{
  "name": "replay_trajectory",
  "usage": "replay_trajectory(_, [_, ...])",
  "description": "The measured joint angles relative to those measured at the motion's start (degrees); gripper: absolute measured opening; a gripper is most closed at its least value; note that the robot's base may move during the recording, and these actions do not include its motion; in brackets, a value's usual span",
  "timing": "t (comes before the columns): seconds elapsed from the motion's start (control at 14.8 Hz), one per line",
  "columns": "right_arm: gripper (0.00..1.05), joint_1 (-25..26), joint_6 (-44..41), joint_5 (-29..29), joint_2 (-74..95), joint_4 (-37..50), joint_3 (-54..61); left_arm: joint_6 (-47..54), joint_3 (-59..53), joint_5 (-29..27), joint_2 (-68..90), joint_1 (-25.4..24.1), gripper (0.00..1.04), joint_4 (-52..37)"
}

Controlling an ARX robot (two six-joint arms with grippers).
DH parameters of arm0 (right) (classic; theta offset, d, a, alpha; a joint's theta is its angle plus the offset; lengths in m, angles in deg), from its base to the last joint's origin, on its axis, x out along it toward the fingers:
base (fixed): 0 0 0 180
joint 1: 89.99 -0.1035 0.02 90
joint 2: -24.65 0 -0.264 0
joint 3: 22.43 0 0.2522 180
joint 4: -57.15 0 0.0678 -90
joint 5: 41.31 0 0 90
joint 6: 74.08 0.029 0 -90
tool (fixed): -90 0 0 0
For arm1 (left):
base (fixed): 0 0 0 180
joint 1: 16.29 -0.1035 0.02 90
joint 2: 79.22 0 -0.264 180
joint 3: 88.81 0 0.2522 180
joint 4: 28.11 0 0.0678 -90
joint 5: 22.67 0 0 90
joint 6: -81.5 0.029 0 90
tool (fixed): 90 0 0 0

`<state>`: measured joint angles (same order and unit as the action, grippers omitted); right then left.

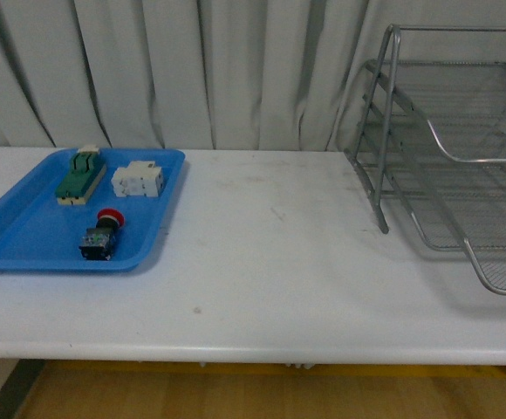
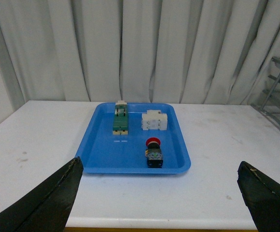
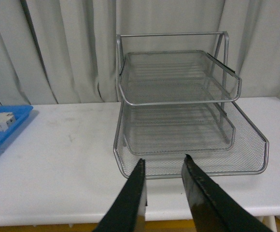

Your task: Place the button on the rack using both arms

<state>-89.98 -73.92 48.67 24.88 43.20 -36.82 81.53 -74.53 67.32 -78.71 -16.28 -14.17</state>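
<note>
The button (image 1: 101, 234) has a red cap on a black body and lies in the blue tray (image 1: 26, 231) at the left of the table. In the left wrist view the button (image 2: 153, 152) is in the tray's near half, well ahead of my left gripper (image 2: 160, 166), which is open and empty near the table's front edge. The silver wire rack (image 1: 462, 166) stands at the right. In the right wrist view the rack (image 3: 178, 111) faces my right gripper (image 3: 163, 162), which is slightly open with nothing in it, just short of the lowest tier. Neither arm shows in the front view.
In the blue tray (image 2: 101, 154) also lie a green-and-cream switch (image 1: 80, 175) and a white block (image 1: 138, 180), both behind the button. White curtains hang behind the white table (image 1: 270, 271). The table's front edge runs close below both grippers.
</note>
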Motion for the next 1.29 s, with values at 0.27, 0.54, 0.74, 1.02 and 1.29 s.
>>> replay_trajectory(0.27, [0.76,0.0,0.0,0.0,0.0,0.0,0.0,0.0,0.0,0.0,0.0,0.0,0.98,0.0])
replay_trajectory(0.54, [0.98,0.0,0.0,0.0,0.0,0.0,0.0,0.0,0.0,0.0,0.0,0.0,0.98,0.0])
replay_trajectory(0.74, [0.98,0.0,0.0,0.0,0.0,0.0,0.0,0.0,0.0,0.0,0.0,0.0,0.98,0.0])
replay_trajectory(1.02, [0.98,0.0,0.0,0.15,0.0,0.07,0.0,-9.33,9.01,-3.45,18.53,-2.45,0.98,10.62])
replay_trajectory(1.29, [0.98,0.0,0.0,0.0,0.0,0.02,0.0,-9.44,20.5,2.36,51.56,-7.08,0.98,-14.8])
